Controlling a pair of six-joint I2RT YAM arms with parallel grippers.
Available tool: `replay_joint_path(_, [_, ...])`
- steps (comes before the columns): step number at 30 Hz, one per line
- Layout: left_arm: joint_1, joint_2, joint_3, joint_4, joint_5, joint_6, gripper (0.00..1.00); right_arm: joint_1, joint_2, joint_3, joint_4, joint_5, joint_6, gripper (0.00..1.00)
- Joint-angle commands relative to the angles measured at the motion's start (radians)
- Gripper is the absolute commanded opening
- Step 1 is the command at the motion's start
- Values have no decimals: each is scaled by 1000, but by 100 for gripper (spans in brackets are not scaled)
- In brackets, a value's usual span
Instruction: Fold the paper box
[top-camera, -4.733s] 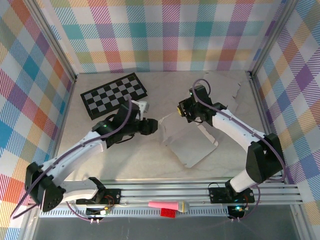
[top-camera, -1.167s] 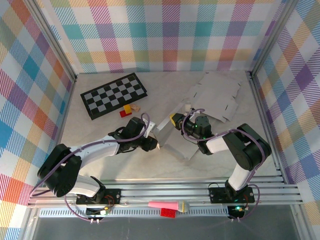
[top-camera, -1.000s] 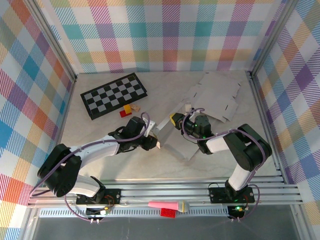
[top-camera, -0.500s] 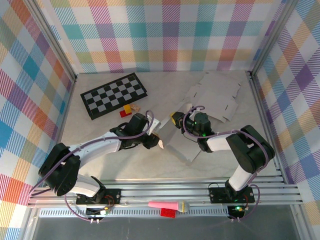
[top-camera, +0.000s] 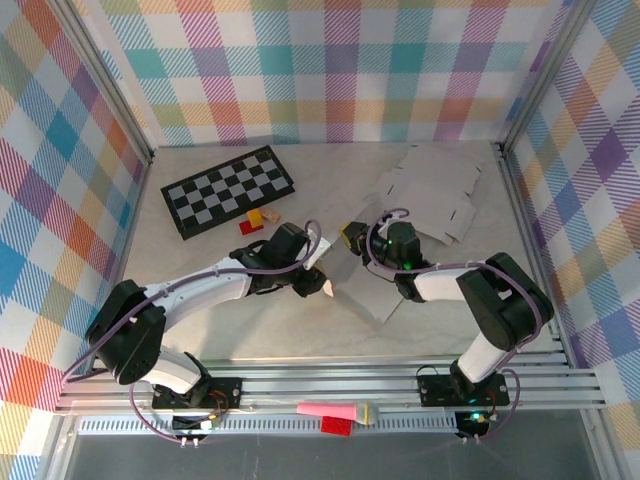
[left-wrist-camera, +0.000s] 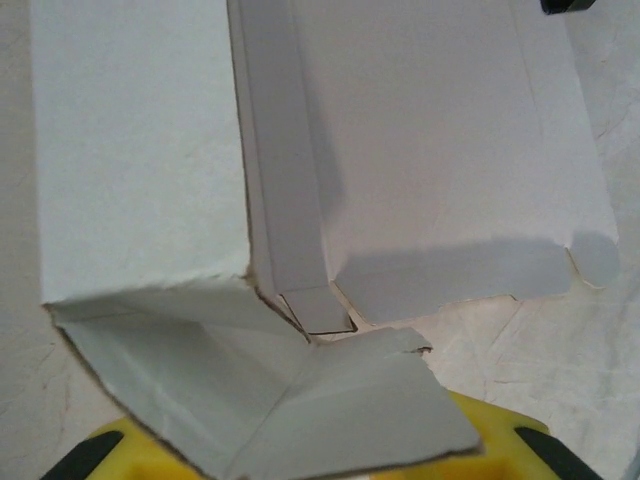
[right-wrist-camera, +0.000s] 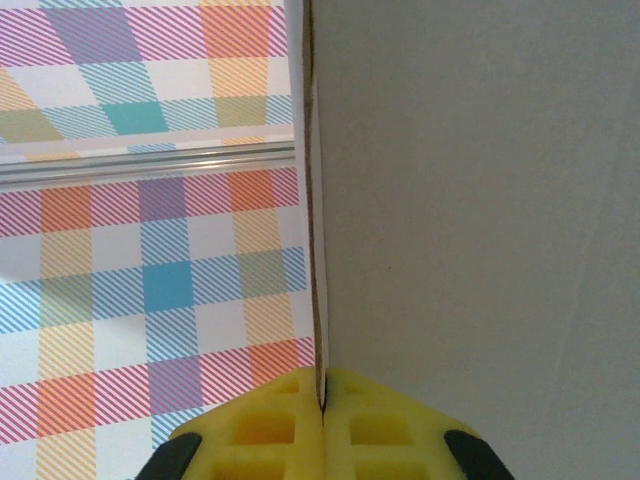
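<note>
The paper box (top-camera: 356, 288) is a white, partly folded card lying mid-table. My left gripper (top-camera: 322, 287) is at its left edge. In the left wrist view a loose flap (left-wrist-camera: 330, 410) lies across the yellow fingers (left-wrist-camera: 505, 448) and hides the gap between them. Beyond it are the box's raised side wall (left-wrist-camera: 140, 150) and flat panel (left-wrist-camera: 440, 160). My right gripper (top-camera: 350, 237) is at the box's far corner. It is shut, and its yellow pads (right-wrist-camera: 322, 400) pinch the edge of an upright box panel (right-wrist-camera: 480, 200).
Another flat die-cut card (top-camera: 432, 190) lies at the back right. A black and white chessboard (top-camera: 228, 190) sits at the back left, with small red and yellow blocks (top-camera: 255, 220) beside it. The plaid walls (top-camera: 330, 60) enclose the table.
My left gripper has slid right and slightly toward the front along the box's left edge, and the flap now lies over its fingers. The right gripper has kept its pinch and shifted slightly toward the front.
</note>
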Motion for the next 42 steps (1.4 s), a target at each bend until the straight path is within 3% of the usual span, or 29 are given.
replay_joint_path(1, [-11,13,30,-32,-45,25,30,7,-25,35,-20,-2,-2,0])
replay_joint_path(10, [-11,43,35,0,-94,-51,29,7,-9,20,21,5,3,0])
replay_joint_path(21, [-13,50,-34,173,-191,-196,30,15,12,-17,78,31,22,0])
replay_joint_path(42, [-45,93,-93,318,-338,-321,27,104,171,-65,355,207,-2,0])
